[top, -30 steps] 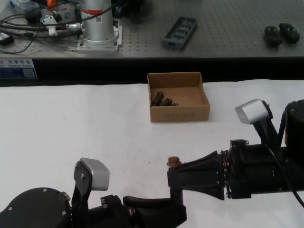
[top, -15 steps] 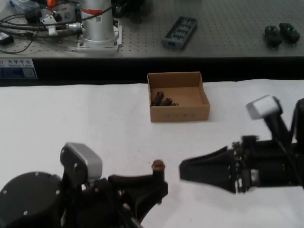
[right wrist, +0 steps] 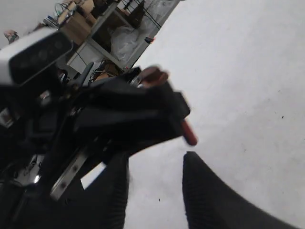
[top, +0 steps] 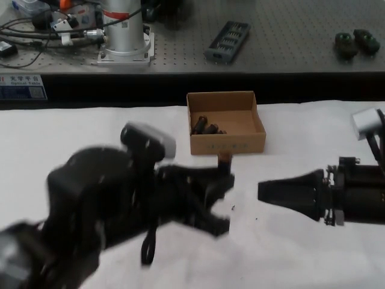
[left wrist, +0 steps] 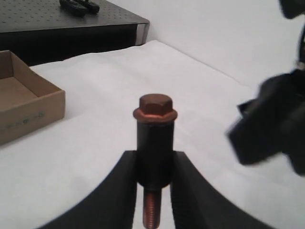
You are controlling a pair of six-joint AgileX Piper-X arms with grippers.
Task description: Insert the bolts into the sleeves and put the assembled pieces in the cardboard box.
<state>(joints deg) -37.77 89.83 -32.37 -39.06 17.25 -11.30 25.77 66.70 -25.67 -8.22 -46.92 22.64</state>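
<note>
Left wrist view — left gripper (left wrist: 153,158) clamps one sleeve (left wrist: 153,143); one bolt (left wrist: 155,107) through it | right gripper (right wrist: 153,160) parted, empty

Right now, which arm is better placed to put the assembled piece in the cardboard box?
Left: the left end effector grips the assembled piece near the cardboard box; the right end effector is open, empty, farther off.

Bright, even, diffuse light, faint soft shadows on the white cloth (top: 90,138)
</note>
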